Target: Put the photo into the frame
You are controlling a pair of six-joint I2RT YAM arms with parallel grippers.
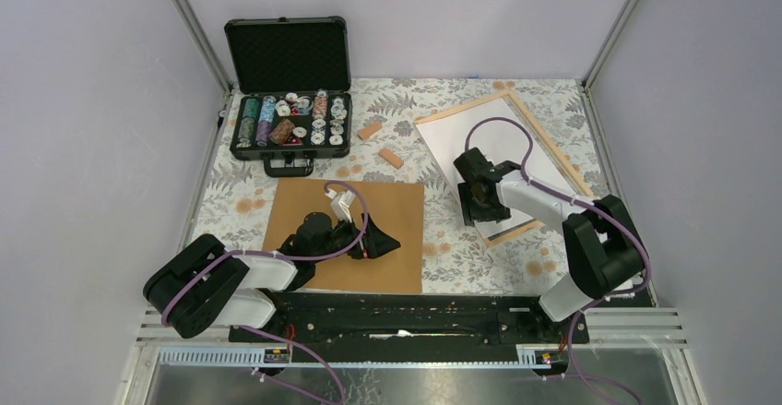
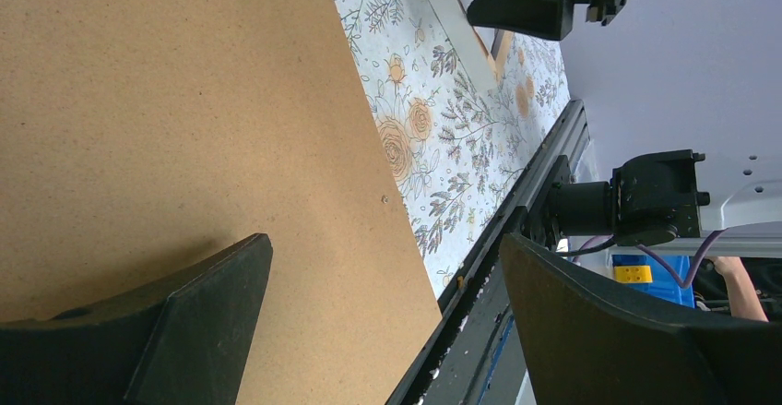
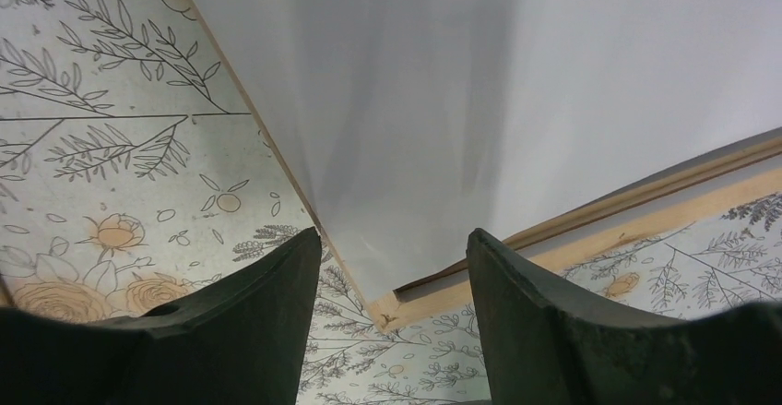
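On floral tablecloth between pale walls: frame, photo, brown board

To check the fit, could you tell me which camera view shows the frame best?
The top external view: nearly the whole frame shows, the right arm covering a bit. The right wrist view shows only one corner; the left wrist view, just a distant sliver.

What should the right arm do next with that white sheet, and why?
Probably lower the right gripper and nudge the photo sideways: it seems to overlap one strip of the frame, and the open jaws hover above its near corner.
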